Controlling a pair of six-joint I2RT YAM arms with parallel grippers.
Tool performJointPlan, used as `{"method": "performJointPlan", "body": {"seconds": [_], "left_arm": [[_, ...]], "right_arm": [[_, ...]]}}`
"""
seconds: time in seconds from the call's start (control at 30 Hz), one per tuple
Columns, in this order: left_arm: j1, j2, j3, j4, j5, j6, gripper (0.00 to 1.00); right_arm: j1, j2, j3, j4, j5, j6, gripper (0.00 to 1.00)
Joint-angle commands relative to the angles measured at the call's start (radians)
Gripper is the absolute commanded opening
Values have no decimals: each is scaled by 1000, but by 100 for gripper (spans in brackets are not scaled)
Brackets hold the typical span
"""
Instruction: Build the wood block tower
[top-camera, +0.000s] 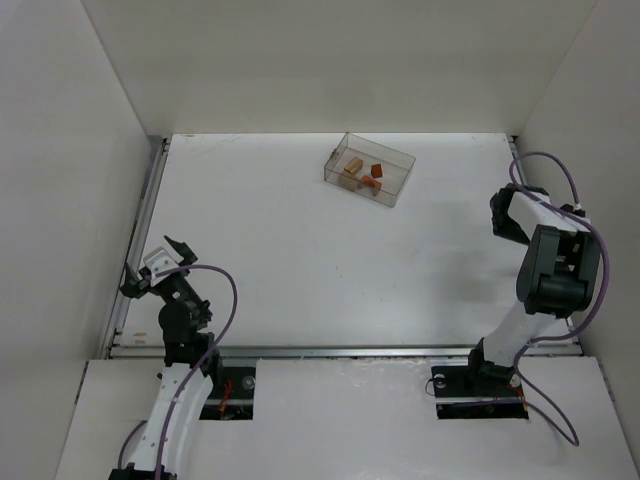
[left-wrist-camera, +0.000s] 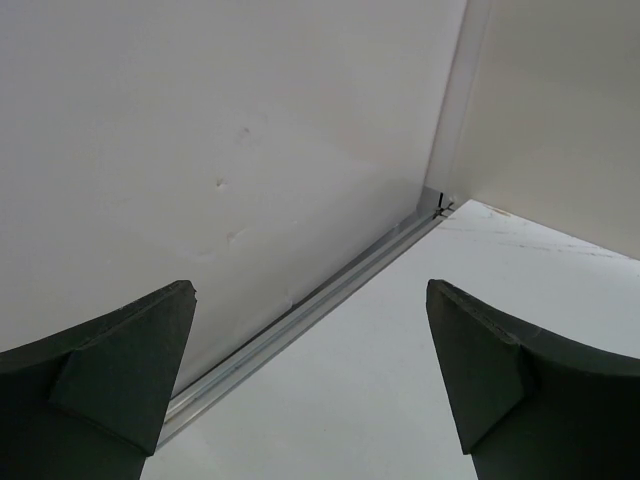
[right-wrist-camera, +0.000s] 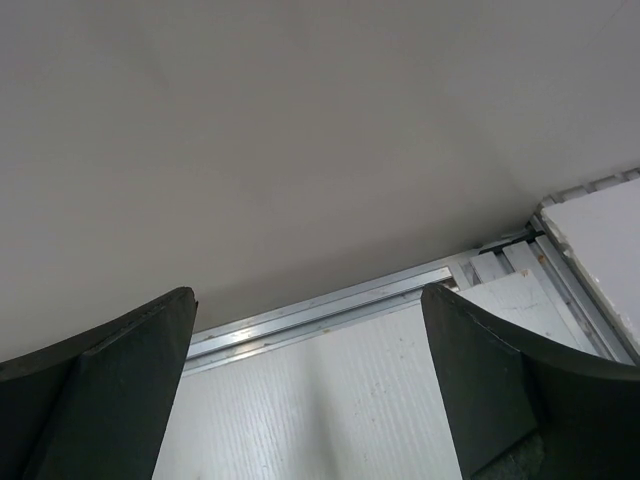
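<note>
Small wood blocks lie inside a clear plastic box (top-camera: 370, 168) at the back middle of the table: tan blocks (top-camera: 352, 166) and a reddish-orange piece (top-camera: 376, 172). They are loose, not stacked. My left gripper (top-camera: 158, 262) is open and empty at the left edge, far from the box; in the left wrist view (left-wrist-camera: 310, 375) it faces the left wall and rail. My right gripper (top-camera: 507, 212) is at the right edge, also far from the box; in the right wrist view (right-wrist-camera: 308, 385) it is open and empty, facing the wall. The blocks show in neither wrist view.
White walls enclose the table on three sides. An aluminium rail (top-camera: 143, 225) runs along the left edge; it also shows in the left wrist view (left-wrist-camera: 300, 325). Another rail (right-wrist-camera: 330, 305) shows in the right wrist view. A rail (top-camera: 340, 351) crosses the near edge by the arm bases.
</note>
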Motion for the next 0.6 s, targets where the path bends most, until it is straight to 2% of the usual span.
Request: {"method": "performJointPlan", "body": {"seconds": [0.0, 0.1, 0.13, 0.17, 0.2, 0.23, 0.27, 0.37, 0.4, 0.43, 0.47, 0.5, 0.53, 0.57], "left_arm": [[1, 2, -65, 53, 1, 2, 100], [12, 31, -26, 7, 95, 11, 100], [24, 49, -10, 7, 121, 42, 100], [24, 63, 22, -36, 156, 51, 100], [24, 77, 116, -167, 199, 65, 100], [35, 77, 163, -218, 313, 91, 100], [35, 106, 207, -258, 363, 114, 100], [35, 161, 401, -408, 499, 109, 100], [35, 221, 450, -450, 532, 109, 100], [35, 255, 540, -526, 561, 109, 100], [35, 288, 583, -563, 605, 109, 100], [35, 362, 626, -603, 626, 109, 100], [35, 400, 715, -678, 638, 99, 100], [35, 440, 763, -720, 652, 84, 100]], "right_arm": [[37, -39, 17, -52, 46, -37, 100], [102, -57, 117, -52, 95, -204, 100], [124, -58, 141, -52, 152, -242, 100], [173, -77, 192, -52, 183, -284, 100], [197, -102, 221, -52, 214, -321, 100], [227, -117, 258, -52, 230, -321, 100], [288, -127, 307, -52, 230, -344, 100], [381, -79, 555, -52, 217, -433, 100], [440, -46, 711, -52, 217, -470, 100], [464, -1, 799, -52, 217, -511, 100], [484, 109, 897, -37, 201, -660, 100], [500, 169, 1001, 2, 114, -800, 100], [500, 223, 1169, 100, 7, -1020, 100], [489, 255, 1183, 415, -181, -1497, 100]]}}
